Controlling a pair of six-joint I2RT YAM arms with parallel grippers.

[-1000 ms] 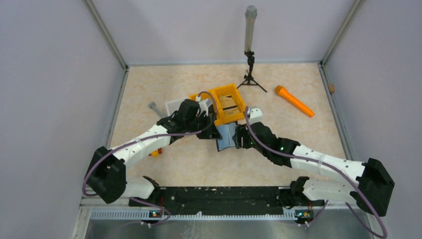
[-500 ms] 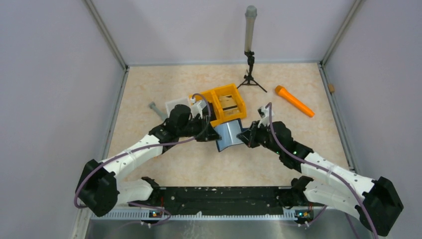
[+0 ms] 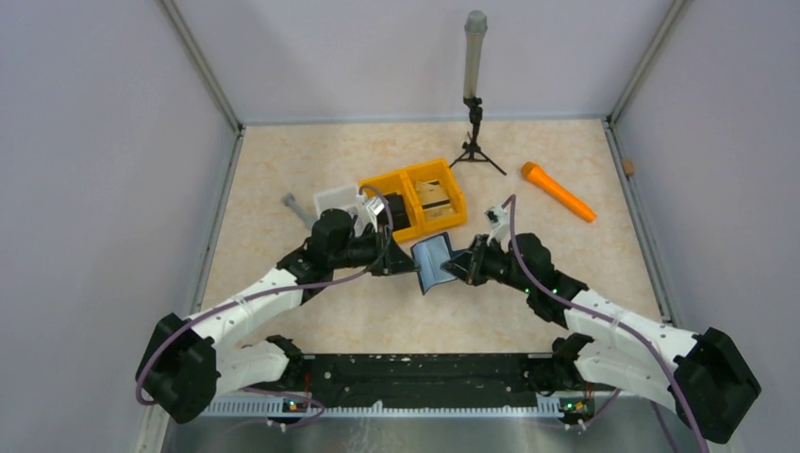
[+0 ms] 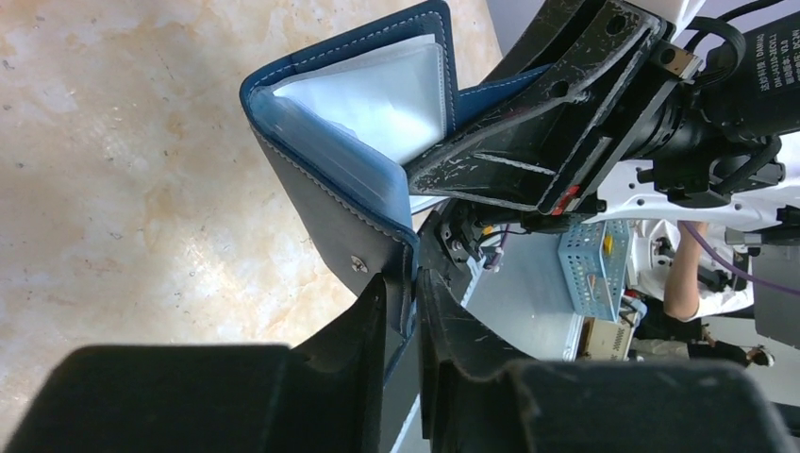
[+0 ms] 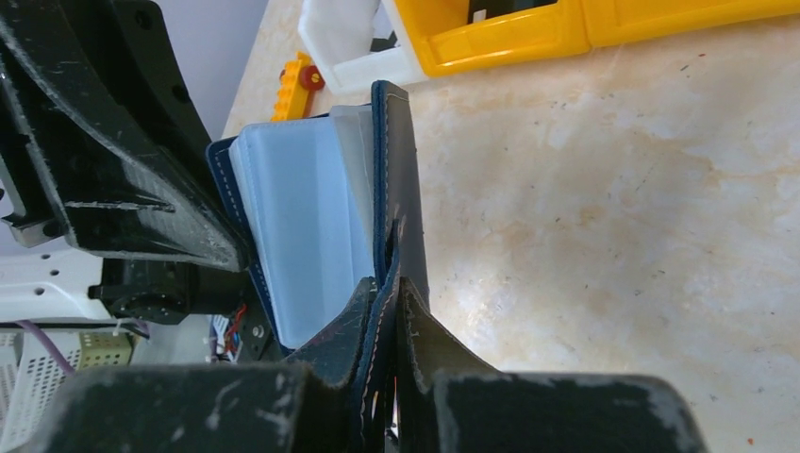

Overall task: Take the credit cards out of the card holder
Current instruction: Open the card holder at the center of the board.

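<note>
Now the right gripper (image 3: 458, 270), having just snapped shut, is pinching the right flap of the card holder (image 3: 432, 263) while the left gripper (image 3: 407, 267) is clamping the left flap, spreading its pockets for card removal.

The left jaws and right jaws clasp the open card holder (image 3: 433, 265).

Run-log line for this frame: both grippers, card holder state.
left gripper: shut on card holder flap | right gripper: shut on opposite flap | card holder: held open between both, pale pockets showing
</note>
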